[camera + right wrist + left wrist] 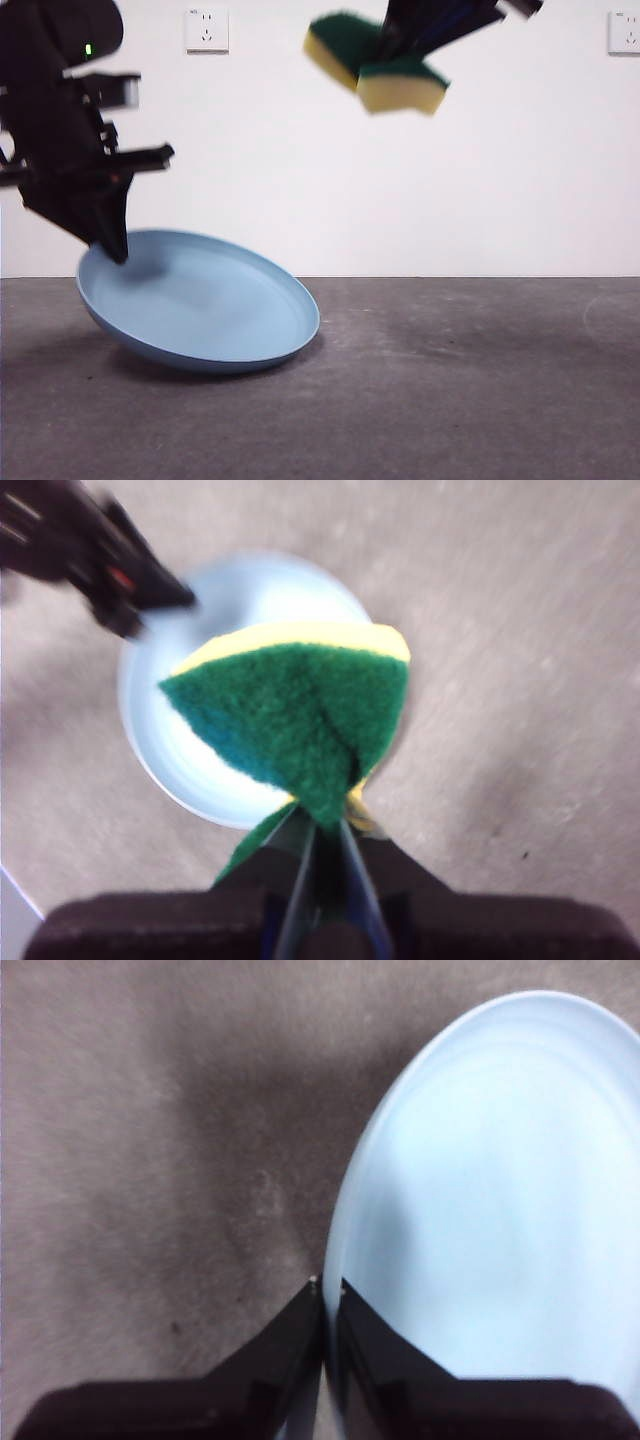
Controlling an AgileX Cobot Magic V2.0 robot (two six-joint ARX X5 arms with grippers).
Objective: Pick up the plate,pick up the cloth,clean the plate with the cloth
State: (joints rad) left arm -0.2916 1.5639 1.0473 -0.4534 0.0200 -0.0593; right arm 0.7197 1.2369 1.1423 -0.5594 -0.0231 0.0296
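While the plate (200, 310) tilted with its far rim raised off the counter (450, 390), the left claw (328, 1295) pinched that rim; the right claw (322, 825) clamped the folded sponge (375, 65) high above the plate.

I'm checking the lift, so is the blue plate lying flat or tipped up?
Tipped. The left hand is shut on the plate at its rim, raising that side, while the opposite edge rests on the table.
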